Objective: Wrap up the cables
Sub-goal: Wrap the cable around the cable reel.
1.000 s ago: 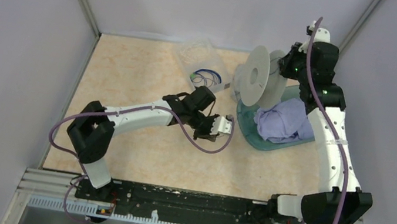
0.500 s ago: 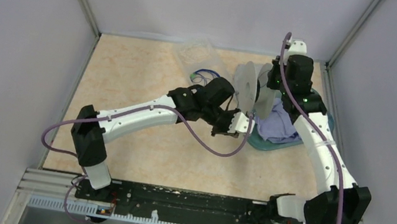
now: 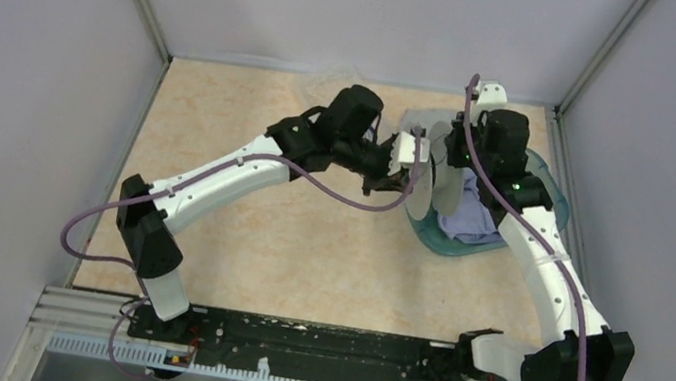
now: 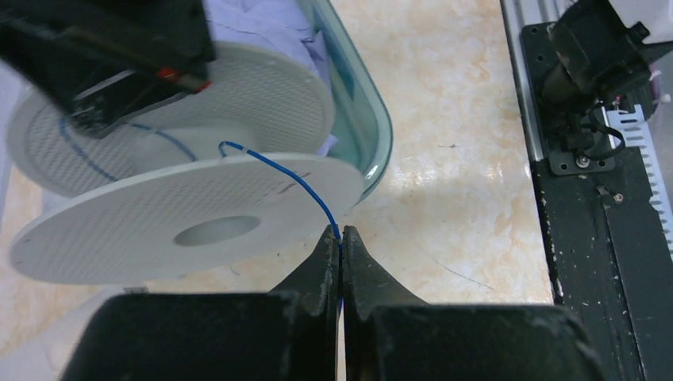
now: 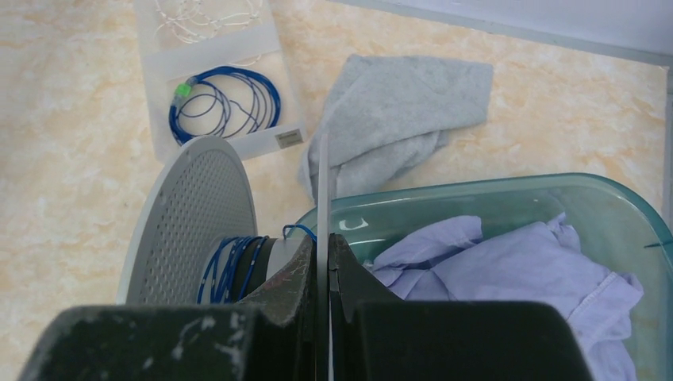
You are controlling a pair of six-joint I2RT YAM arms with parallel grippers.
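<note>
**Cable pinched, spool braced by its rim**

My left gripper [image 4: 341, 238] is clenched on the thin blue cable [image 4: 313, 194]. The cable arcs from my fingertips over the pale, mesh-patterned spool [image 4: 119, 230] just ahead, so I can guide it onto the hub. My right gripper [image 5: 321, 248] grasps the spool's thin, rigid flange edge-on to steady it. Glossy cable loops lie on the hub to its left.

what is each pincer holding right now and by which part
Left pincer: the thin blue cable, pinched on its free stretch just off the spool. Right pincer: the spool, clamped by the edge of one flange.
</note>
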